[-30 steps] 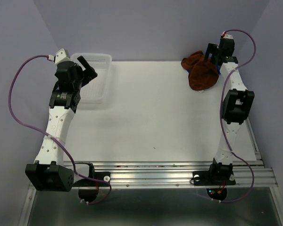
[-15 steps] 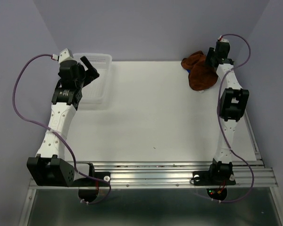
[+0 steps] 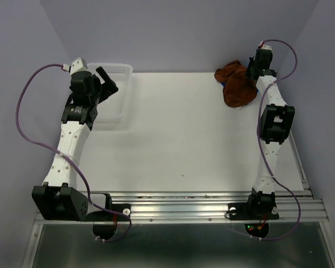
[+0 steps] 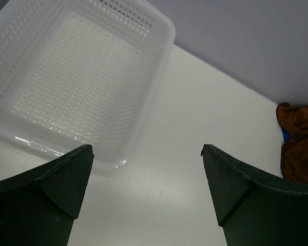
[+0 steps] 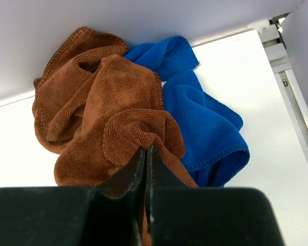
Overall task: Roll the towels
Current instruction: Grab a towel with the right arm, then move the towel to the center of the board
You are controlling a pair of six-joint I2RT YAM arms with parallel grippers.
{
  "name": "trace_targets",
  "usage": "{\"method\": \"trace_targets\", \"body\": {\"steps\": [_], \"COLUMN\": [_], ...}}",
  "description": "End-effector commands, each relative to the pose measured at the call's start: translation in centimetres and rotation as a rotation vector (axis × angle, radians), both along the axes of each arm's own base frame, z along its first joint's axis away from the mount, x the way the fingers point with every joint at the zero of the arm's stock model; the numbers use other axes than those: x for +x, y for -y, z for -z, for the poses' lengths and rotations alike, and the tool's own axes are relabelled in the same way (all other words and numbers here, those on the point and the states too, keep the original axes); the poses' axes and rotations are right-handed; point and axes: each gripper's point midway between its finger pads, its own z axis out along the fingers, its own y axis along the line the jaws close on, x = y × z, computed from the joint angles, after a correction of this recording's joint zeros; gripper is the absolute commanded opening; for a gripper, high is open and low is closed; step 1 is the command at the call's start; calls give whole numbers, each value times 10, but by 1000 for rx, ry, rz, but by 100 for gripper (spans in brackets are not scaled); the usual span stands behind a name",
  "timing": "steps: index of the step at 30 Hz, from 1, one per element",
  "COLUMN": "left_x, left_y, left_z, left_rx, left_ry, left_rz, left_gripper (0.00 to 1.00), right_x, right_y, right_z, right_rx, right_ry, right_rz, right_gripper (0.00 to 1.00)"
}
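The rust-brown towel (image 3: 238,89) lies crumpled at the table's far right corner, on top of the royal blue towel (image 5: 208,125), which shows beside and under it in the right wrist view. My right gripper (image 5: 146,147) is shut, pinching a raised fold of the brown towel (image 5: 92,118) between its fingertips. From above, the right gripper (image 3: 251,71) sits at the pile's back right edge. My left gripper (image 4: 146,148) hangs open over bare table next to the basket, holding nothing. Far to its right the brown towel (image 4: 300,146) shows at the frame's edge.
A white mesh basket (image 3: 115,106) stands at the back left, under and beside the left gripper (image 3: 105,79); it holds nothing (image 4: 161,31). The back wall runs just behind the towels. A metal rail (image 5: 292,87) borders the table on the right.
The right gripper's jaws have closed from wide open onto a fold of the brown towel. The right wrist dropped slightly toward the table. The left arm barely moved.
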Motion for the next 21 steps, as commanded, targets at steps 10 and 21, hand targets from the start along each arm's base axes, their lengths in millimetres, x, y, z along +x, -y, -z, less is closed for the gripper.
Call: {"method": "trace_targets", "body": {"steps": [10, 21], "left_x": [-7, -24], "left_y": [7, 14], "left_z": [-24, -40], "left_rx": [-18, -67], "left_ry": [79, 122], "left_rz": [38, 64], "left_gripper": [99, 99], "right_x": [-37, -133], "right_y": [-55, -165], "right_z": [-153, -289], "right_rx": [70, 204], "right_ry": [250, 455], "right_rz": [-281, -646], "right_gripper": [1, 1]}}
